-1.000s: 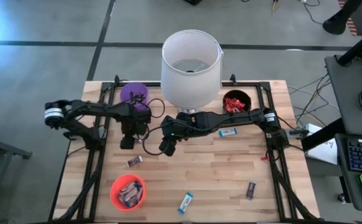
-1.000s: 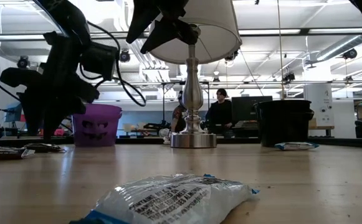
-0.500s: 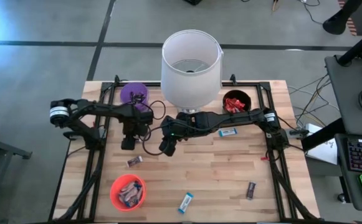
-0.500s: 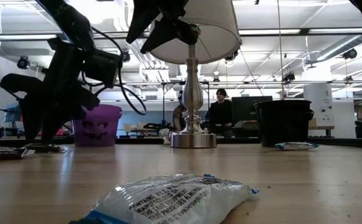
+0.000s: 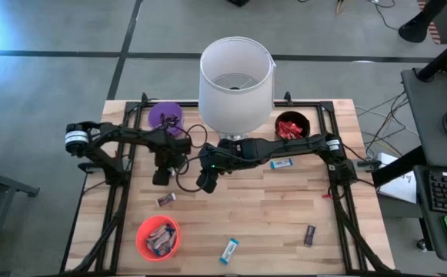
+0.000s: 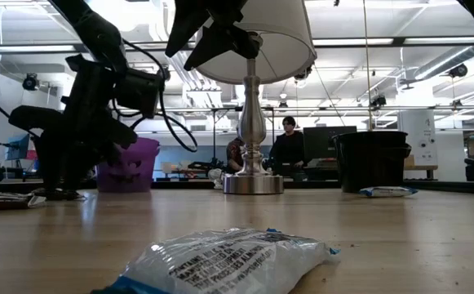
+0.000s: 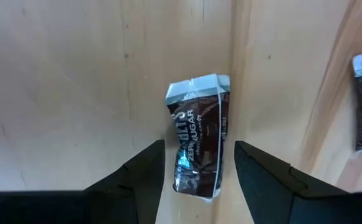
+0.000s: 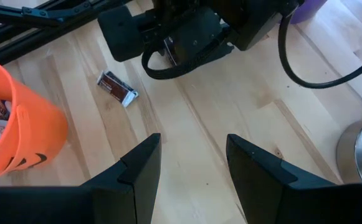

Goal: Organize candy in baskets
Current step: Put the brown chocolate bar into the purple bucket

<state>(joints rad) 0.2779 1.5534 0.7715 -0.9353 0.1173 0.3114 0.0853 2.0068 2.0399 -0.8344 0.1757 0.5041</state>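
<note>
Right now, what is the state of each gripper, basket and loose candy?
left gripper: open, straddling brown bar
right gripper: open, empty
orange basket: holds candy
black basket: holds red candy
purple basket: contents unclear
blue bar: loose on table

1. Purple basket [image 5: 165, 115], far left of tabletop, upright.
2. Black basket [image 5: 291, 125], far right, holding red candy [image 5: 287, 129].
3. Orange basket [image 5: 158, 238], near left, holding mixed bars.
4. Loose bars: dark bar [image 5: 166, 199]; blue-and-white bars [image 5: 229, 250], [image 5: 281, 163]; second dark bar [image 5: 309, 235].
</note>
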